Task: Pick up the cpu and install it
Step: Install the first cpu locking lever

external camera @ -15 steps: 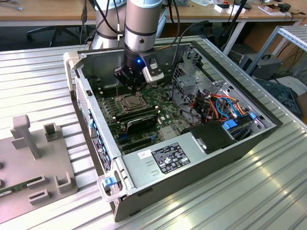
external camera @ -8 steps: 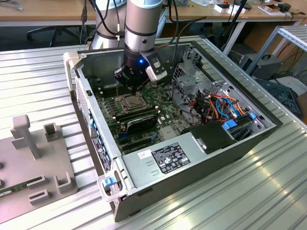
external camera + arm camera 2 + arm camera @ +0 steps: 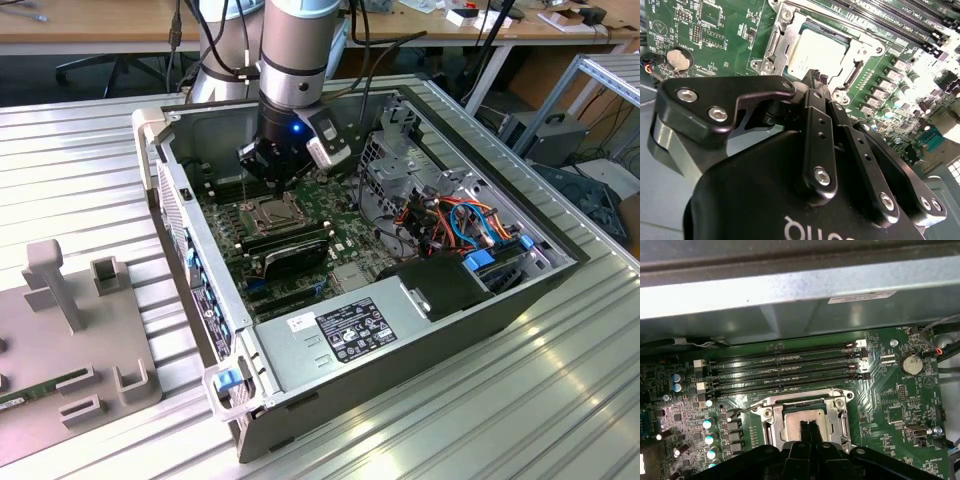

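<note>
Exterior view's left: grey fixture block [image 3: 80, 340] on ribbed metal table [image 3: 90, 150]. Centre of frame: open computer case [image 3: 400, 350], arm [image 3: 295, 50] reaching down into it, gripper [image 3: 272, 175] low over socket frame [image 3: 268, 210] on green board [image 3: 345, 245]. Toward the exterior view's right: orange and blue cables [image 3: 455, 215].

Both wrist views: gripper [image 3: 816, 76] [image 3: 808, 426] closed, fingers [image 3: 812, 115] pressed together, nothing between them, tips just over cpu [image 3: 812, 52] [image 3: 792, 421]. Cpu flat inside socket frame [image 3: 777, 42], silver top up. Tips touching cpu or not: cannot tell. Memory slots [image 3: 785, 367] beside socket frame, coin battery [image 3: 911, 363] well apart.
</note>
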Robot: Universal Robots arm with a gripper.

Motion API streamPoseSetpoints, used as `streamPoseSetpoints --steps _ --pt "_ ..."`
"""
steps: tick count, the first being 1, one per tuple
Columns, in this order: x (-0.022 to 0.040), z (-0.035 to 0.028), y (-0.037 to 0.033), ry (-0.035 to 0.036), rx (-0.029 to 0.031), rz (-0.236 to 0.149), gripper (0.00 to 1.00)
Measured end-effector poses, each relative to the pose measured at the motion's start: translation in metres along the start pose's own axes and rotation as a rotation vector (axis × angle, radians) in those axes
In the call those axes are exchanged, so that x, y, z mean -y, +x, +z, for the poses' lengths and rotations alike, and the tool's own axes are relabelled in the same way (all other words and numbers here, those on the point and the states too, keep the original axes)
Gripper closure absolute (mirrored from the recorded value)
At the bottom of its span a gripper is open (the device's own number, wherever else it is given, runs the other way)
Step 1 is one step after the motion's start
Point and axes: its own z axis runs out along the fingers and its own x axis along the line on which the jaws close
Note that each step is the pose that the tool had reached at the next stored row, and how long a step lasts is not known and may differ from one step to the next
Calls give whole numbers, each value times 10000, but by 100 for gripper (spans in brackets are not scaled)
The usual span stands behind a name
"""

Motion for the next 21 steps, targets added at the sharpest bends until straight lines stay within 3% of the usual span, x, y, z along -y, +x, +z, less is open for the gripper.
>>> streamPoseSetpoints --steps 7,13,21 --pt "0 1 0 -54 -38 -1312 89" --pt "4 1 28 -57 -39 -1356 89" --pt "24 -1 177 -56 -39 -1355 89"
